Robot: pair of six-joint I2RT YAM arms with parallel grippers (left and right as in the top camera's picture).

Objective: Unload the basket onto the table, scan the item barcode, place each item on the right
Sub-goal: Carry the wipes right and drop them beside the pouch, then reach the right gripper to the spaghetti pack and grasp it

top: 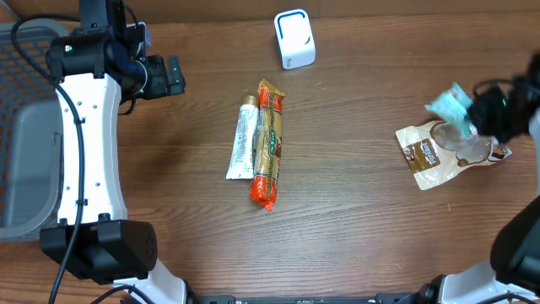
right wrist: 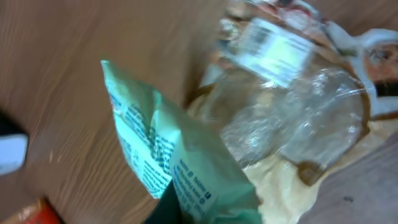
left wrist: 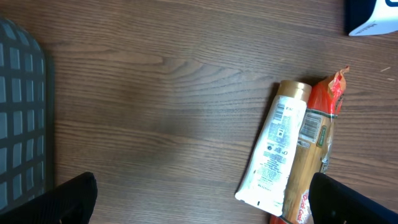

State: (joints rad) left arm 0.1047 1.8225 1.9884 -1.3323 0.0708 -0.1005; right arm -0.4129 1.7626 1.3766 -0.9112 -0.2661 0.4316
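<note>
The right gripper (top: pixel 485 114) is hanging over the right end of the desk (top: pixel 363 228), clamped on a teal packet (top: pixel 450 105) and holding it off the wood. In the right wrist view the packet (right wrist: pixel 174 155) is filling the lower middle of the picture, with small dark print running down its face; the picture is blurred, so it is not possible to tell whether a barcode is showing. Directly under the packet, a brown pouch (top: pixel 439 156) with a clear window is lying flat on the desk, and a white label is showing near its upper end in the wrist view (right wrist: pixel 277 43).

The white scanner (top: pixel 294 39) is standing at the far edge of the desk, well apart from the packet and to its left in the overhead view.

The left gripper (top: pixel 169 76) is hovering near the far left of the desk with its jaws spread wide and nothing between them (left wrist: pixel 202 186). In the middle of the desk a white tube (top: pixel 243 139) with a gold cap is lying side by side with an orange snack pack (top: pixel 268 145), the two touching along their length. A grey basket (top: pixel 21 127) is sitting at the left edge.
</note>
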